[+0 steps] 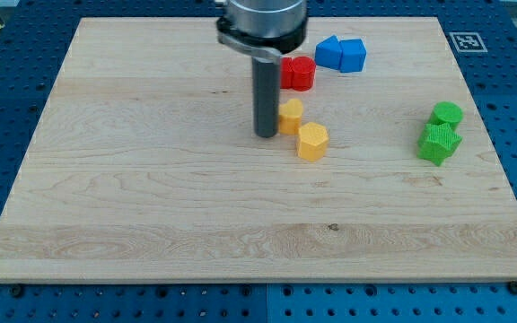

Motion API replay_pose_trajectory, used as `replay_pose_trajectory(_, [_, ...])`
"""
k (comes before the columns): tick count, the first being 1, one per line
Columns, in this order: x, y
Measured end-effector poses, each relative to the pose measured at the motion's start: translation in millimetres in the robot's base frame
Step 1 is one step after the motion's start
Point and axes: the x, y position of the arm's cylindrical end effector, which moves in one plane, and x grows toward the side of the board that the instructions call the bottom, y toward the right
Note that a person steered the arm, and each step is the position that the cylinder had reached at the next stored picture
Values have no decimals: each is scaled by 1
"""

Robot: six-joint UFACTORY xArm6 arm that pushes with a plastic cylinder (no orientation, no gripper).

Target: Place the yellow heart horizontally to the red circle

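The red circle lies near the view's top centre, just right of the arm. Two yellow blocks lie below it: one partly hidden by the rod, the other lower right of it; which is the heart I cannot tell for sure. My tip rests on the board just left of the upper yellow block, touching or almost touching it.
Two blue blocks lie together right of the red circle. A green circle and a green star-like block lie near the board's right edge. The wooden board sits on a blue pegboard.
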Motion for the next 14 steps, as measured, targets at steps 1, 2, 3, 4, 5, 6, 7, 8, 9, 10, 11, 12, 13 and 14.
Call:
replay_pose_trajectory(1, [-1,39])
replay_pose_trajectory(2, [-11,78])
replay_pose_trajectory(3, [-38,105])
replay_pose_trajectory(4, [-26,110])
replay_pose_trajectory(5, [-25,98])
replay_pose_trajectory(6, [-35,75])
replay_pose_trajectory(7, [-36,50])
replay_pose_trajectory(8, [-54,39])
replay_pose_trajectory(9, [-64,72])
replay_pose_trajectory(10, [-62,136])
replay_pose_trajectory(11, [-66,175])
replay_pose_trajectory(12, [-78,187])
replay_pose_trajectory(13, [-65,197])
replay_pose_trajectory(14, [-62,223])
